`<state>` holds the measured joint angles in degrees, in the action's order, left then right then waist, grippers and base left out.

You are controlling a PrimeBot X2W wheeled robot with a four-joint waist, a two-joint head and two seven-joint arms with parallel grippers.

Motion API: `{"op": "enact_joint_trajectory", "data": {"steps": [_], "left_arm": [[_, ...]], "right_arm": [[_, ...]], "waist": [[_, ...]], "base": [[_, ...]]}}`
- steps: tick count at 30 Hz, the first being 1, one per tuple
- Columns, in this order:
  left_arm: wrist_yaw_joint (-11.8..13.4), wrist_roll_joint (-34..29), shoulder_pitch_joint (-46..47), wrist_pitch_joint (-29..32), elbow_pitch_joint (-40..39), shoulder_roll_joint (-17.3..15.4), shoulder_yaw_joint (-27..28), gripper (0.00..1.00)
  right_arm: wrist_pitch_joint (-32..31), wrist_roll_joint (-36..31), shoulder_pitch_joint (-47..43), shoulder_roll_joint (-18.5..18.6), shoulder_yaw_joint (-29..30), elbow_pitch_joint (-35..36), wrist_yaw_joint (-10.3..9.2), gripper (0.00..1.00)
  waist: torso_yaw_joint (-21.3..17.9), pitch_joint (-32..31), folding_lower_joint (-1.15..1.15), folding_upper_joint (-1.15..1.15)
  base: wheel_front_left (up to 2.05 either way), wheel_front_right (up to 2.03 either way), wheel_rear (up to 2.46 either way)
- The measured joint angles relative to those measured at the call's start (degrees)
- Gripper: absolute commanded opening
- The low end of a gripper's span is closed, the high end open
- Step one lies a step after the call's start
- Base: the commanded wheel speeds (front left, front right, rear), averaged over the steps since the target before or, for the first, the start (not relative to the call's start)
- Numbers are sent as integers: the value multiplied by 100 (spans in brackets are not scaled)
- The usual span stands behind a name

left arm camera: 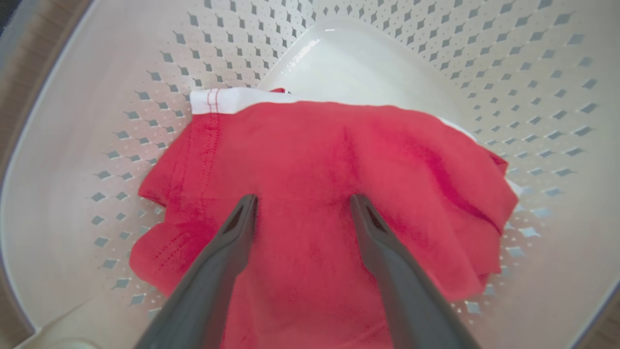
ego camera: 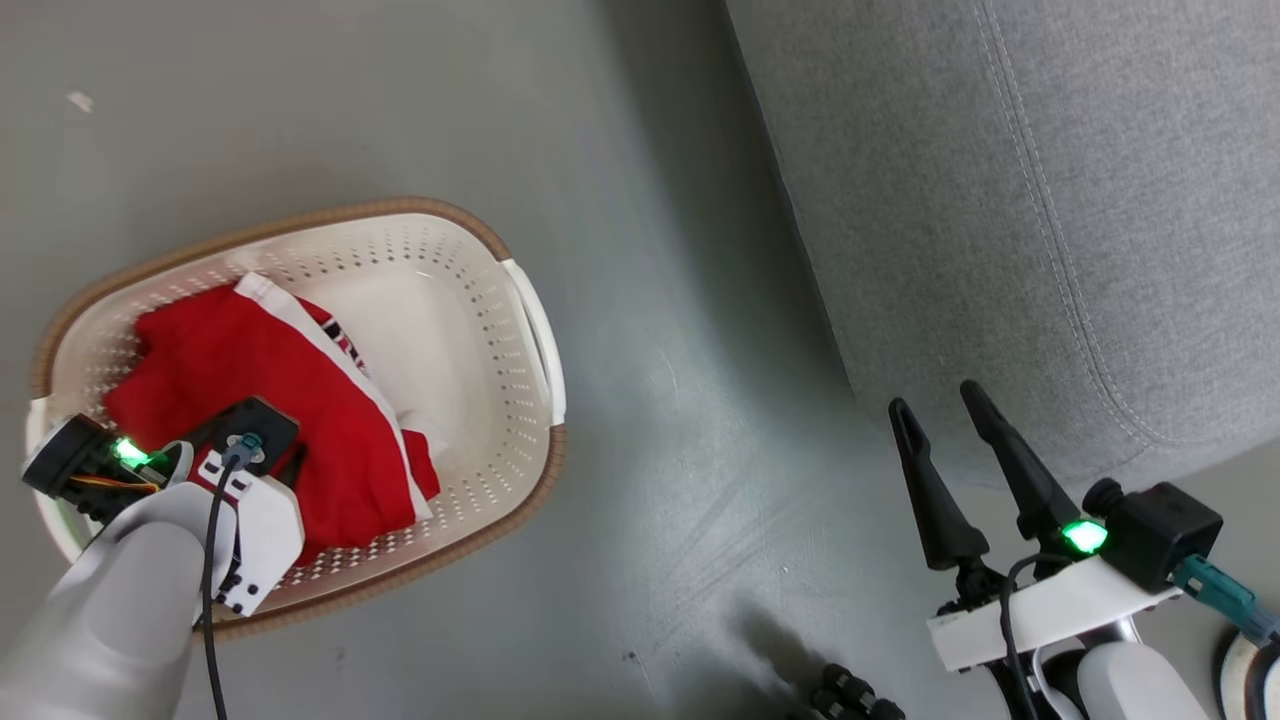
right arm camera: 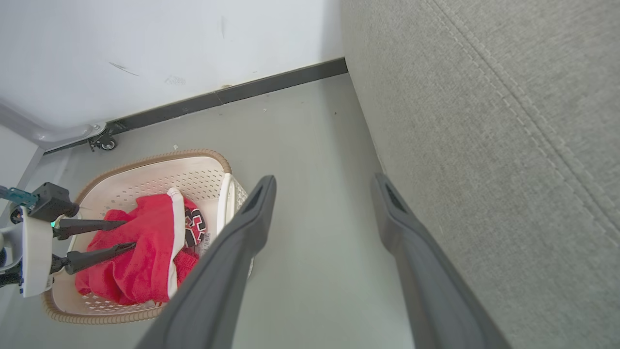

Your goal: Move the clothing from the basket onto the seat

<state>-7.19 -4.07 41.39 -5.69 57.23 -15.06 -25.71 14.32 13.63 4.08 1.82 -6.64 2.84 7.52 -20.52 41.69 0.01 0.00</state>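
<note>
The cream basket (ego camera: 480, 232) stands on the grey floor at the left, with the red clothing (ego camera: 230, 365) heaped in its near half. A white band and striped, lettered trim (right arm camera: 196, 228) show at the garment's edge. My left gripper (left arm camera: 304, 199) points down into the basket, open, with its fingertips (left arm camera: 248, 203) at the red cloth and the fabric spread between them. My right gripper (ego camera: 935, 397) hangs open and empty at the lower right, just in front of the grey seat (ego camera: 1050, 200). In the right wrist view the left gripper (right arm camera: 130, 234) lies over the red heap.
Bare grey floor (ego camera: 680, 400) separates the basket from the seat. A white wall with a dark baseboard (right arm camera: 271, 82) runs behind, and a caster wheel (right arm camera: 106, 144) stands by it. A small white scrap (ego camera: 80, 100) lies on the floor at the far left.
</note>
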Motion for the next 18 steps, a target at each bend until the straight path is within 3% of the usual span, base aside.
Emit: {"op": "enact_joint_trajectory", "data": {"steps": [18], "left_arm": [[-2, -211, 671, 631, 638, -385, -116, 100]], "right_arm": [[4, 321, 473, 0, -312, 7, 0, 100]], "waist": [[-509, 603, 0, 0]], "base": [[0, 0, 0]]}}
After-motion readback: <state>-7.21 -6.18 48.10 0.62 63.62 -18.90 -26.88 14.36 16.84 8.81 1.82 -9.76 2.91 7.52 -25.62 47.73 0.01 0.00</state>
